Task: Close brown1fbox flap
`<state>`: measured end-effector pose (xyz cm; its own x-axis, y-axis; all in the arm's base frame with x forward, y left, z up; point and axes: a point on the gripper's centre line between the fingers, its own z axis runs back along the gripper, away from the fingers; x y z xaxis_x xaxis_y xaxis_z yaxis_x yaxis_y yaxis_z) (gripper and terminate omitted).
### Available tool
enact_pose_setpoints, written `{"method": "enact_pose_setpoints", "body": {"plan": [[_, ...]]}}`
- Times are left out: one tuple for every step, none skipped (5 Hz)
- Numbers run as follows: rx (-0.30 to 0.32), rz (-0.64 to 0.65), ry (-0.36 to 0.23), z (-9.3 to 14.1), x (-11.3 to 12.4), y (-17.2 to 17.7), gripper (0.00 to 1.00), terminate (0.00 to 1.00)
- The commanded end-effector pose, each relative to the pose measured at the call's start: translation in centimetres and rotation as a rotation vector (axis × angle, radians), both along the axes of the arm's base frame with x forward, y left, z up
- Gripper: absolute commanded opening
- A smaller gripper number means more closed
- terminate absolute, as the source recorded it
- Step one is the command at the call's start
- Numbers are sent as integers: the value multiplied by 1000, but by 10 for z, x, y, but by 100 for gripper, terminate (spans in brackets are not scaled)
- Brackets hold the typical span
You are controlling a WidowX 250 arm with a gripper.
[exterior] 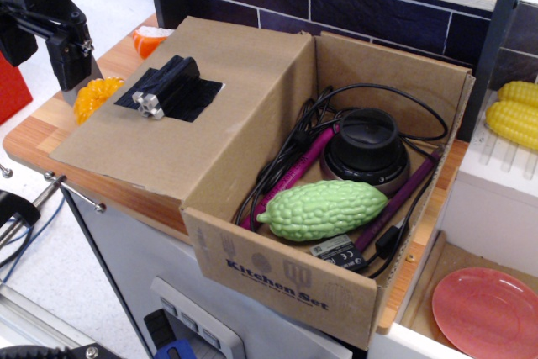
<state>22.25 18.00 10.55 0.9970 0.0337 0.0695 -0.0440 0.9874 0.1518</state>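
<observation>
One box to worry about here: your brown1fbox point(294, 279) sits on the wooden counter point(34, 136), with the "Kitchen Set" side facing the camera. Its flap point(181, 115) is wide open, folded out to the left and sloping down over the counter, and you can see the black tape patch with the black block handle point(168, 86) and its silver bolts on the upward-facing side.

Your gripper point(74, 81) is up in the top left corner, hanging above the counter just off the flap's far-left edge and not touching it. I honestly can't tell from this angle whether the fingers are spread or pressed together, since only a dark block and a metal tip show.

Right under the gripper there's a yellow bumpy toy point(95, 97), partly hidden behind the flap's edge, and an orange piece point(151, 39) sits further back by the box.

Inside the box you've got a green bitter gourd toy point(324, 210), a round black device point(366, 153), a couple of magenta sticks point(294, 176) and a tangle of black cable point(382, 98).

Off to the right there's yellow corn point(514, 115) on a white rack and a pink plate point(487, 308) lower down.
</observation>
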Motion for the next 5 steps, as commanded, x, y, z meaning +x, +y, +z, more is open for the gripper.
{"method": "enact_pose_setpoints", "body": {"plan": [[0, 0, 0, 0, 0, 0, 100, 0], [46, 14, -18, -6, 1, 8, 100, 0], [48, 20, -15, -12, 3, 20, 100, 0], [37, 17, -21, -23, 1, 28, 100, 0], [-14, 9, -24, -33, 2, 34, 100, 0]]}}
